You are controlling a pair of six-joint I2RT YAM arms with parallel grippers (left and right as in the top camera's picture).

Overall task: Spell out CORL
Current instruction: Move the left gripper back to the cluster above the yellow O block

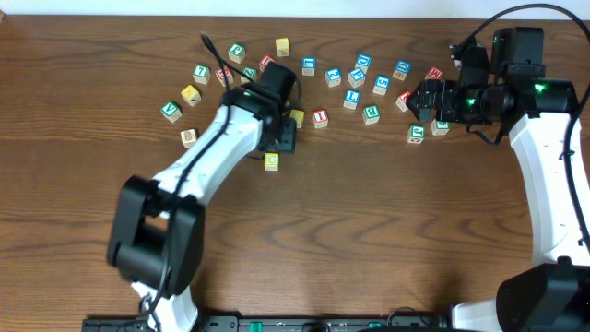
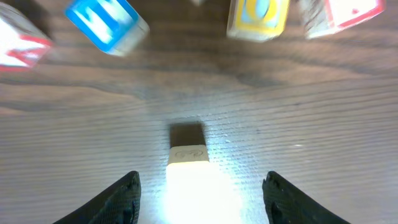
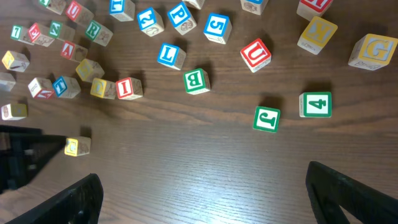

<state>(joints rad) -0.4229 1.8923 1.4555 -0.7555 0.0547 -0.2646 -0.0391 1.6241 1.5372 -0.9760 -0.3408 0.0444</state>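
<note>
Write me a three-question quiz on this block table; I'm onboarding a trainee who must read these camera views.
1. True or false: the left gripper is shut on the pale yellow wooden cube.
2. In the right wrist view, the wooden cube printed with L has what colour print? A blue, B red, C green.
3. Which letter shows on the red-printed wooden cube in that view?
Key: 1 false, its jaws stand open either side; 2 A; 3 U.
</note>
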